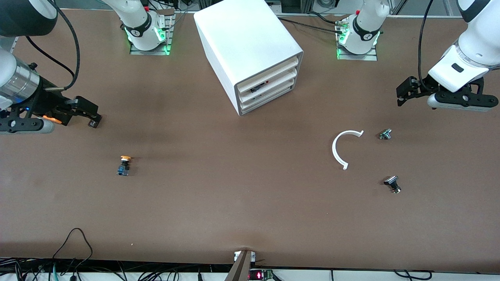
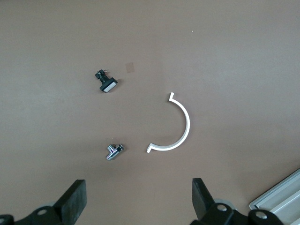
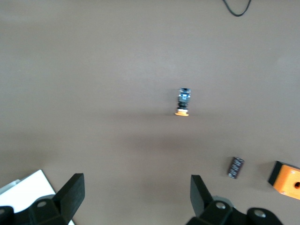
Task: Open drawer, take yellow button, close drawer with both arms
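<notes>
The white cabinet (image 1: pixel 250 47) stands at the robots' side of the table, middle. Its highest drawer (image 1: pixel 273 71) looks shut. The button (image 1: pixel 124 165), with an orange cap on a blue and black body, lies on the bare table toward the right arm's end, nearer the front camera than the cabinet. It also shows in the right wrist view (image 3: pixel 183 101). My right gripper (image 1: pixel 91 115) is open and empty, over the table near the button. My left gripper (image 1: pixel 402 93) is open and empty at the left arm's end. Both wrist views show wide-open jaws: left (image 2: pixel 139 197), right (image 3: pixel 136 192).
A white C-shaped arc (image 1: pixel 341 148) (image 2: pixel 176 126) and two small black-and-silver parts (image 1: pixel 385 134) (image 1: pixel 392 183) lie near the left gripper. An orange cube (image 3: pixel 287 179) and a small black part (image 3: pixel 235 167) lie by the right gripper. Cables run along the table's front edge.
</notes>
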Controlling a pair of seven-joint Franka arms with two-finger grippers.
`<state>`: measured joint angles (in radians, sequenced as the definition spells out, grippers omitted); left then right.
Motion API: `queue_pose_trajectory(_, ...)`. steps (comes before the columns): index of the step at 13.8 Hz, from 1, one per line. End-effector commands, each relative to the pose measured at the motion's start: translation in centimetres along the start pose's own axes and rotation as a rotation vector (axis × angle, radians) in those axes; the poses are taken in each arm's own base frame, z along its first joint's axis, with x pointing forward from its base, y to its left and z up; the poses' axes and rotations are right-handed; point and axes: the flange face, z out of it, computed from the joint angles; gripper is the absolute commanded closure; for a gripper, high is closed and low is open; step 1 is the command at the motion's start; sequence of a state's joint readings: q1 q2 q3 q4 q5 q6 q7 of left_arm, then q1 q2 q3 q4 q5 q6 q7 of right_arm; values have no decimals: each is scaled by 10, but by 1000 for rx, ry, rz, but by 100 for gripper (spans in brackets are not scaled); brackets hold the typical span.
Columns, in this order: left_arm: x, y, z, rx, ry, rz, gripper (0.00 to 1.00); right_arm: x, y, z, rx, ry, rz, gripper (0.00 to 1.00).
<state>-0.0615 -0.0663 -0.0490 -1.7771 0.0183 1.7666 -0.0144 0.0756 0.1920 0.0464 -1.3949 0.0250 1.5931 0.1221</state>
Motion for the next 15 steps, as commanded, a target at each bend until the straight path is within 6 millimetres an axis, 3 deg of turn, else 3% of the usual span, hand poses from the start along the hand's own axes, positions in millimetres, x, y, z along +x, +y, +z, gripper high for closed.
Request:
queue_pose_trajectory(1, 2, 1, -6, -7, -5, 16, 1, -16, 4, -24, -17, -2, 24, 0)
queue_pose_trajectory(7, 3, 7, -6, -7, -5, 27, 1, -34, 14, -27, -51, -23, 74, 0)
queue_pose_trajectory(15, 3, 7, -7, -7, -5, 25, 1, -34, 9, -24, -55, -26, 56, 0)
